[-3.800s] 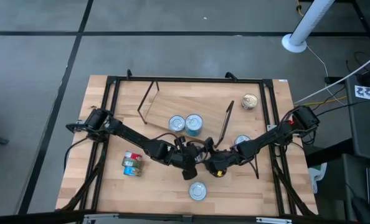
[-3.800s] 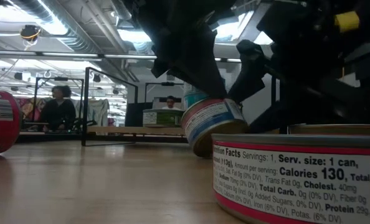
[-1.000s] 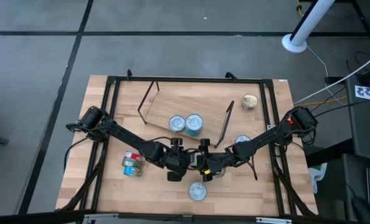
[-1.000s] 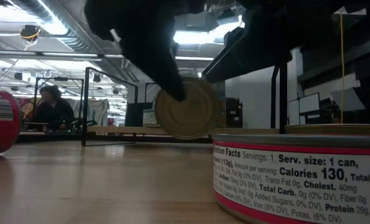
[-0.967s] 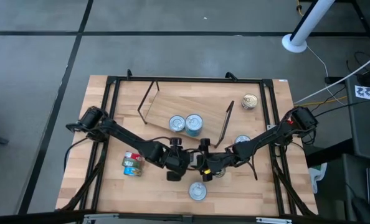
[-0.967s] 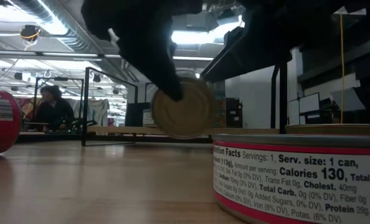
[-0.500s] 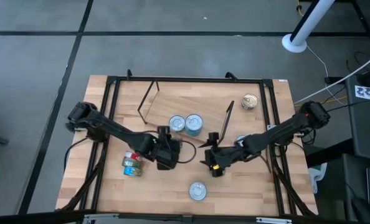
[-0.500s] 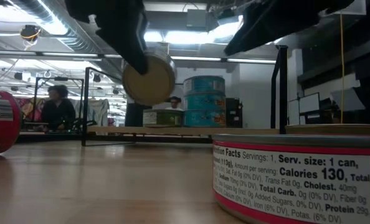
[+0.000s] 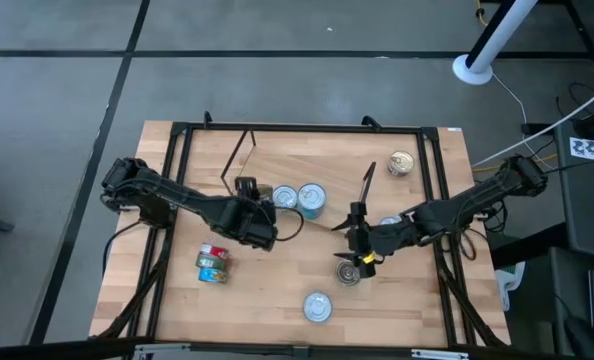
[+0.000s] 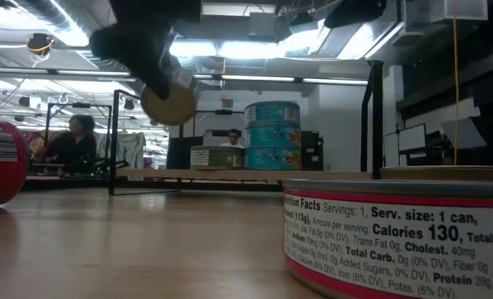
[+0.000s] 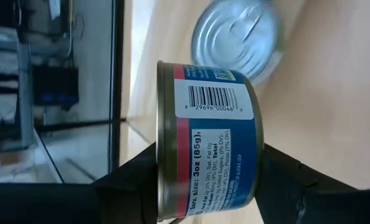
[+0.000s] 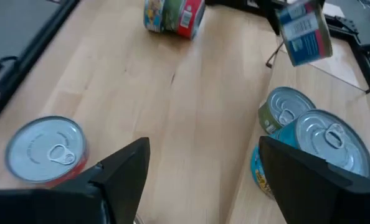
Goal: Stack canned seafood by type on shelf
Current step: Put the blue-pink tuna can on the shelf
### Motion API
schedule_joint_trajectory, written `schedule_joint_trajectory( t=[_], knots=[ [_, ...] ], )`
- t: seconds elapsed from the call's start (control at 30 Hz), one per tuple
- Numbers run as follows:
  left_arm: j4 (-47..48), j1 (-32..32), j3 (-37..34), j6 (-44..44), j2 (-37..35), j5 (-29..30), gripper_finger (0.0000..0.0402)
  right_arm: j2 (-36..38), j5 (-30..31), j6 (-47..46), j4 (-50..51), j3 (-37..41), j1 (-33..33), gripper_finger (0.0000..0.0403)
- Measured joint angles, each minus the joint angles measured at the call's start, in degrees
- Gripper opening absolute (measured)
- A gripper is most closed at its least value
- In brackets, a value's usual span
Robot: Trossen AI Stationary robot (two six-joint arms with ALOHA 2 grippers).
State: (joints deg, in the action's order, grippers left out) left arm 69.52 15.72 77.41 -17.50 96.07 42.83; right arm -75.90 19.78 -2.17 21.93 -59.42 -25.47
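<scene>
Gripping a blue tin [image 11: 210,146] across its flat ends, the left gripper [image 9: 245,186] holds it tipped on edge in the air over the near edge of the shelf [image 9: 277,165], beside the low tin [image 9: 284,198] and the teal stack [image 9: 311,200] already standing there. The fingers [image 11: 132,180] press on lid and base, so the round wall with its label is free; this hold looks sound, since a stiff metal tin will not yield, yet smooth ends could slip if the squeeze eases. The tin looks small and dense for its size, likely moderate in weight. It would need turning upright before release, judged from its tilt. The right gripper [image 12: 200,168] hangs spread and empty over the tabletop, clear of the shelf's right leg. Other tins lie off the shelf: a red-green-blue trio [image 9: 213,264] at left, a silver-lidded one [image 9: 317,307] at front, a gold-lidded one [image 9: 401,163] at right.
</scene>
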Motion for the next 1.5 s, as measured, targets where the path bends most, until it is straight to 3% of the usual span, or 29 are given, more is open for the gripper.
schedule_joint_trajectory(
  t=[0.23,0.6,0.97,1.5],
  knots=[
    [-0.71,-3.77,-5.45,-2.07,0.00,0.11,0.0189,4.06,-0.42,1.15,2.34,0.02,-0.02,0.0299],
    [-10.92,-8.63,-13.29,0.87,0.07,1.40,0.0191,4.66,0.15,1.15,1.86,0.04,-0.02,0.0299],
    [-16.88,-11.77,-15.56,5.65,0.07,0.52,0.0196,4.64,0.21,1.15,1.73,0.04,0.00,0.0299],
    [-20.34,-15.03,-15.56,1.44,0.07,-1.90,0.0293,4.62,0.17,1.15,1.78,0.07,0.00,0.0299]
  ],
)
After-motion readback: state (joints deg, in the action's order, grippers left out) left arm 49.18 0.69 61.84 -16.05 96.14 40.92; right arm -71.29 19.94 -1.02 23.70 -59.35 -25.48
